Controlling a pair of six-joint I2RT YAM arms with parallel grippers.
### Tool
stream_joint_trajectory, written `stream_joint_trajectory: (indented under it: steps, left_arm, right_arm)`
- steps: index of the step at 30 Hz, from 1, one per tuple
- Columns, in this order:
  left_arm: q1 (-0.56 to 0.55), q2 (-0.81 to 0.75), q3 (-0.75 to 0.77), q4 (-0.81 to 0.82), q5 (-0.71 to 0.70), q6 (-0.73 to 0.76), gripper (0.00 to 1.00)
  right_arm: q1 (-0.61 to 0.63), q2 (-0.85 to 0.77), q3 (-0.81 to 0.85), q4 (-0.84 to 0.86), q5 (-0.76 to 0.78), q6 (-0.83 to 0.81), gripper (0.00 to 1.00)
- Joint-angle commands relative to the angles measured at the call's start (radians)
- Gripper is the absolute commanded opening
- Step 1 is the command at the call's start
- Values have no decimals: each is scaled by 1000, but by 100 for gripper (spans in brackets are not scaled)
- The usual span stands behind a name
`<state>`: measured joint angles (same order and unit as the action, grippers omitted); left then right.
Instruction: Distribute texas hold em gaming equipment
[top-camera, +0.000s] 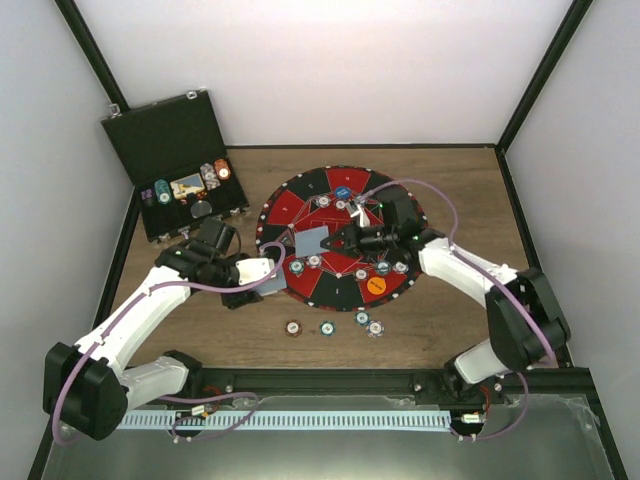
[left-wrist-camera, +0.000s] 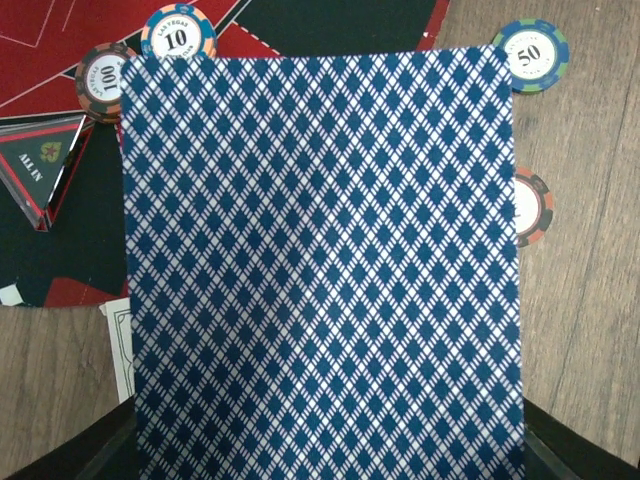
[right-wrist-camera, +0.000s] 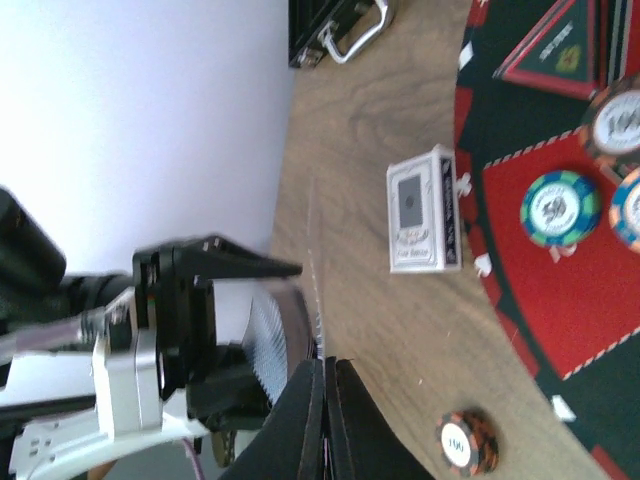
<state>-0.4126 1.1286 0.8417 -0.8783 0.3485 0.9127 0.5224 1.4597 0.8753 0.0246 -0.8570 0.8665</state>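
Note:
My left gripper (top-camera: 262, 277) is shut on a deck of blue-backed playing cards (left-wrist-camera: 320, 270) at the mat's left edge; the deck fills the left wrist view and hides the fingers. My right gripper (right-wrist-camera: 327, 365) is shut on the edge of a single card (top-camera: 311, 241), held over the round red-and-black mat (top-camera: 290, 205) and seen edge-on as a thin line (right-wrist-camera: 319, 290). Poker chips lie on the mat, among them a 10 chip (left-wrist-camera: 178, 35), a 100 chip (left-wrist-camera: 103, 80) and a 50 chip (right-wrist-camera: 560, 207). An orange disc (top-camera: 375, 285) and a blue disc (top-camera: 342, 192) also sit on the mat.
An open black case (top-camera: 165, 165) with chips stands at the back left. Several chips (top-camera: 327, 327) lie on the wood in front of the mat. A white card box (right-wrist-camera: 425, 210) rests beside the mat's left rim. A clear triangular all-in marker (left-wrist-camera: 40, 165) is on the mat.

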Motion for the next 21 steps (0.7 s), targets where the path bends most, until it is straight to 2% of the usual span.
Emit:
stream_joint_trajectory:
  steps: [1,13,16,21]
  left_arm:
    - [5,-18,39,-32,34,-9,13]
    - [8,-67,121,-145,46,-42,14]
    - [8,-78,129,-160,49,-51,14]
    - [8,-90,130,-166,54,-59,14]
  right_arm:
    - [-25,129,156,-100,-26,-126,1]
    - [32,713,700,-189,-8,-174,1]
    - [56,804,805,-215,4,-172,1]
    - [71,889,888,-256,21,-176,3]
